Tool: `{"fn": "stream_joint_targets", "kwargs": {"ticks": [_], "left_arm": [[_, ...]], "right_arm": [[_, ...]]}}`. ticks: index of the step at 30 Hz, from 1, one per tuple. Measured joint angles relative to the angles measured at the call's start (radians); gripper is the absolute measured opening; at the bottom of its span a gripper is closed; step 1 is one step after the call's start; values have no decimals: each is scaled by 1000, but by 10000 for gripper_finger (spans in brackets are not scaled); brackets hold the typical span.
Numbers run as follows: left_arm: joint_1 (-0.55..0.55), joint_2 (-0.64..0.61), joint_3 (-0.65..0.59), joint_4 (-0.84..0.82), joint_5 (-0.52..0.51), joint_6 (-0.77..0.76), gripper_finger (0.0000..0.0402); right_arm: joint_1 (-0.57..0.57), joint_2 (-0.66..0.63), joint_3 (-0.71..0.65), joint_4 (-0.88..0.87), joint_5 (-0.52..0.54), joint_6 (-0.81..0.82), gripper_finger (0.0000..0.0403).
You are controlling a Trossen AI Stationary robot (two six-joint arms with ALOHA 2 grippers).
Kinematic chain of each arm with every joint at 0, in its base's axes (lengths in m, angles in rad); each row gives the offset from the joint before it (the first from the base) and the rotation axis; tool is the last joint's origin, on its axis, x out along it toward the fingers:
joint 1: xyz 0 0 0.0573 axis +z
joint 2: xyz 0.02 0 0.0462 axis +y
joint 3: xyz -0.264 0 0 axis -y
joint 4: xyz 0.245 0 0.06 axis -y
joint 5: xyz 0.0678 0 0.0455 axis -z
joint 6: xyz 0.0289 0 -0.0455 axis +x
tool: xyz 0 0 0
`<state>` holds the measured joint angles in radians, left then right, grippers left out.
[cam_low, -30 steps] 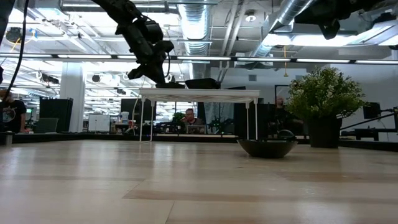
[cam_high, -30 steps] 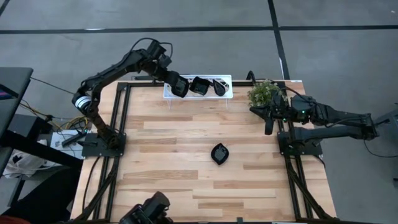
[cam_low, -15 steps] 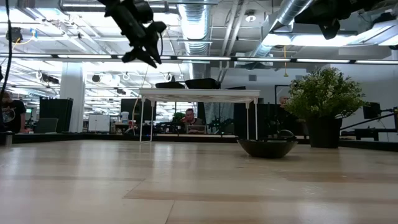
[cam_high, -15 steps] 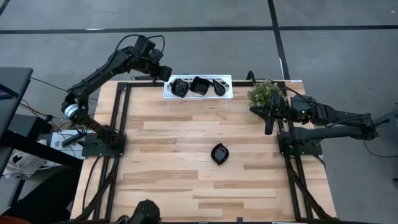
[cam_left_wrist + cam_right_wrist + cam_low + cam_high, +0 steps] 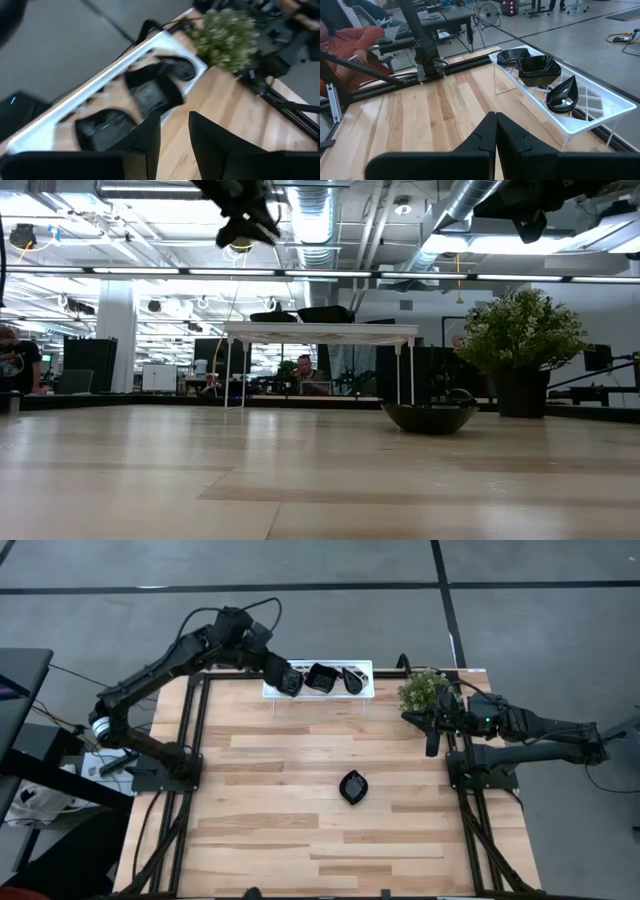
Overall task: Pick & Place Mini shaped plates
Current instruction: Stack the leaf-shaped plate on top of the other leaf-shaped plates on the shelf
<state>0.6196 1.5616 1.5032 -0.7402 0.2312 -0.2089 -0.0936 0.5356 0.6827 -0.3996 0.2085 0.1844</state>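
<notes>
Three glossy black mini shaped plates lie in a row on the raised white lattice tray [image 5: 318, 667] at the table's far edge: left [image 5: 102, 127], middle [image 5: 152, 92], right [image 5: 175, 67]. Another black plate [image 5: 352, 786] rests on its underside on the wood right of the table's centre. My left gripper [image 5: 175, 135] hangs open, with nothing between its fingers, well above the tray's left end [image 5: 248, 225]. My right gripper [image 5: 495, 132] is shut and holds nothing, raised by the table's right edge [image 5: 432, 743].
A potted green plant [image 5: 425, 690] stands at the far right corner, just beyond my right gripper. The tray stands on thin white legs [image 5: 402, 370]. Bare wood lies between the tray and the single plate and across the near half of the table.
My left gripper has risen from the tray's left end and turned, leaving a black plate lying there beside the other two. The plates and the tray have stayed where they were.
</notes>
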Motion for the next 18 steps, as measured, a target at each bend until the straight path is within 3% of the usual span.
{"fn": "stream_joint_targets", "kwargs": {"ticks": [14, 18], "left_arm": [[-201, -10, -4, 102, -56, 56, 102], [-228, -56, -95, 209, -63, 54, 102]], "right_arm": [[0, 1, 0, 0, -1, 0, 0], [1, 1, 0, 0, -1, 0, 0]]}}
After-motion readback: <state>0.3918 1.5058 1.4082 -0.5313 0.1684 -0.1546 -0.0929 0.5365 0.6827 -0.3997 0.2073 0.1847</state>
